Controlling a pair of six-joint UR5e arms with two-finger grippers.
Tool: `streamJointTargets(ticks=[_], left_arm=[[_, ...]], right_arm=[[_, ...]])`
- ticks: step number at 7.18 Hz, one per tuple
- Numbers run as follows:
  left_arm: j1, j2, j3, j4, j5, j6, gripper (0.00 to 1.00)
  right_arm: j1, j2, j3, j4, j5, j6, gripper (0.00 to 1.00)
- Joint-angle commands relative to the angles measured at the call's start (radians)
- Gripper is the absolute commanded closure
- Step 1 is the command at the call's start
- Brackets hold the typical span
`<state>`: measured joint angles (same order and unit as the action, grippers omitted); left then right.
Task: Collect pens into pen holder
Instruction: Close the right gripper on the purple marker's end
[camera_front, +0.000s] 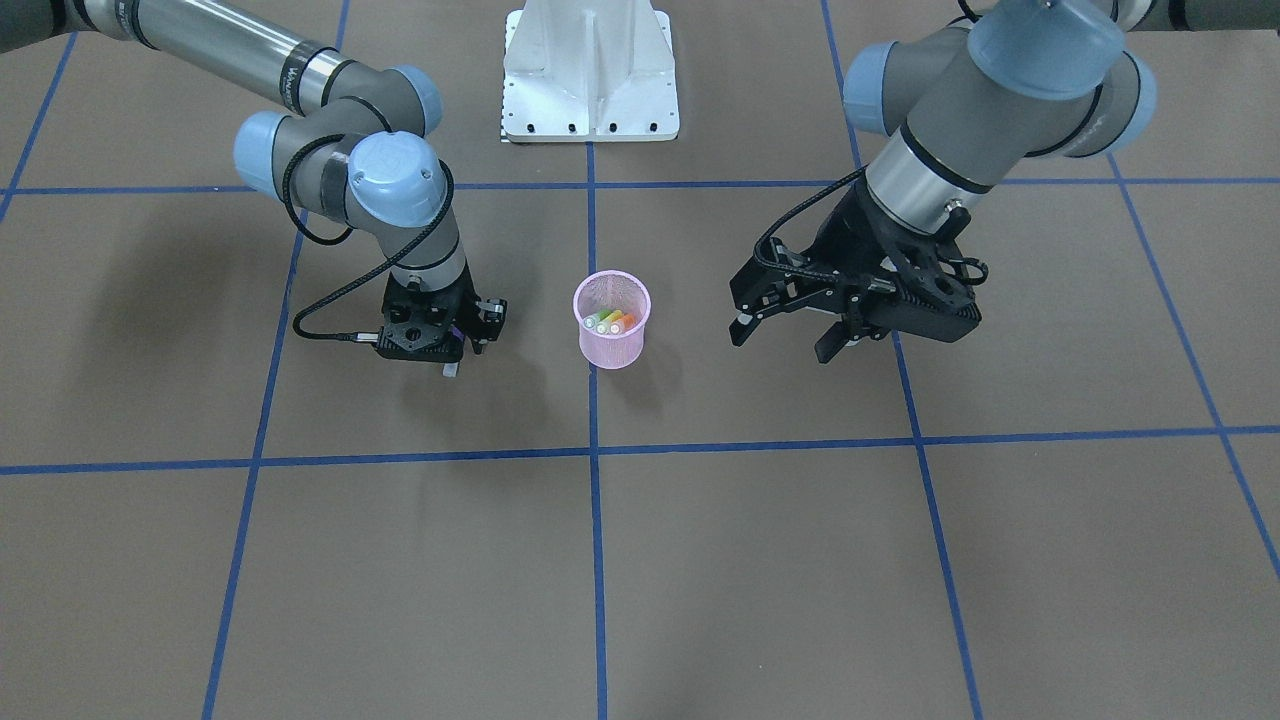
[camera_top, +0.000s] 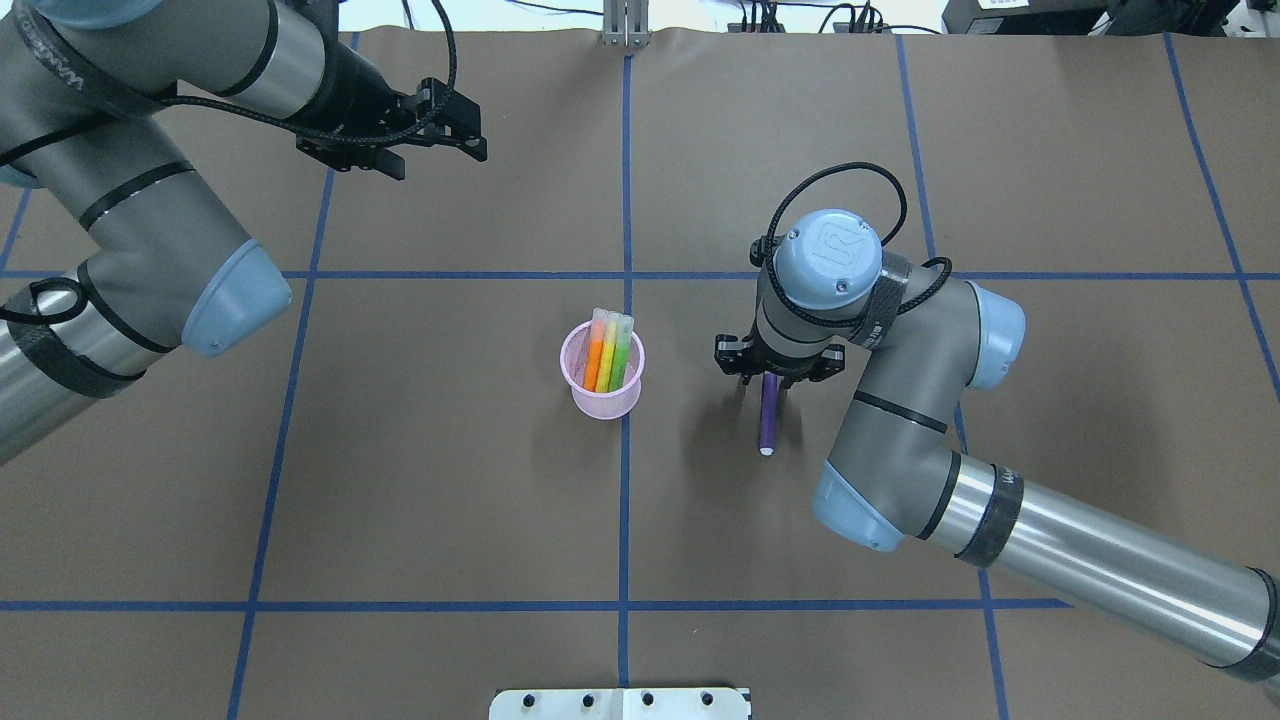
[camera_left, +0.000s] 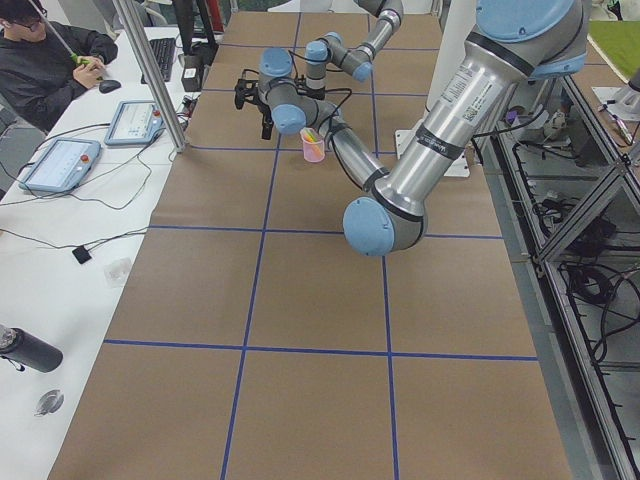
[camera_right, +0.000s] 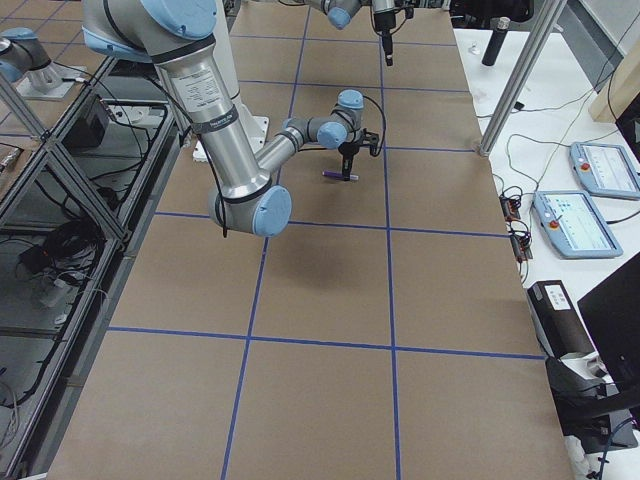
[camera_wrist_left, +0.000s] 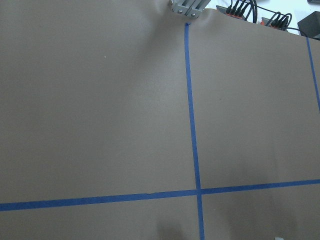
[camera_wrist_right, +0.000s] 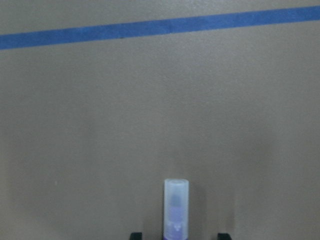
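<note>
Purple pen (camera_top: 768, 415) is the last one outside the pen holder (camera_top: 600, 402). It lies flat on the surface (camera_top: 450, 450) just right of centre in the overhead view, its pale cap pointing toward the bottom of that frame. The orange, green and yellow pens (camera_top: 607, 355) stand together in the pink mesh cup at the centre.

The right gripper (camera_top: 768, 380) hangs over the pen's upper end, pointing straight down. In its wrist view the two dark fingertips (camera_wrist_right: 135, 235) show at the bottom edge with the pen between them and a gap on each side, so the jaws look spread and not yet clamped.

For a good grasp, the fingers should close squarely across the barrel, not on the slippery cap, and low enough to hold without scraping the paper. Held near one end, the pen will likely hang or swing, so it needs a straight lift high enough to pass the holder's rim. It should then be released over the free side of the cup, away from the leaning pens.

The left gripper (camera_front: 785, 335), at right of centre in the front view, is spread and holds nothing.
</note>
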<state>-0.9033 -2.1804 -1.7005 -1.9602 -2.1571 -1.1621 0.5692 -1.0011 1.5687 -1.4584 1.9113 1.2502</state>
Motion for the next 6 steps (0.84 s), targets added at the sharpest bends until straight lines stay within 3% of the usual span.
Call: streamJointTargets(ticks=[1, 6], left_arm=[[0.000, 0.001, 0.005, 0.000, 0.000, 0.010, 0.01], [0.003, -0.002, 0.010, -0.002, 0.000, 0.010, 0.01]], right_arm=[[0.000, 0.004, -0.006, -0.002, 0.000, 0.000, 0.45], [0.001, -0.005, -0.004, -0.007, 0.003, -0.005, 0.49]])
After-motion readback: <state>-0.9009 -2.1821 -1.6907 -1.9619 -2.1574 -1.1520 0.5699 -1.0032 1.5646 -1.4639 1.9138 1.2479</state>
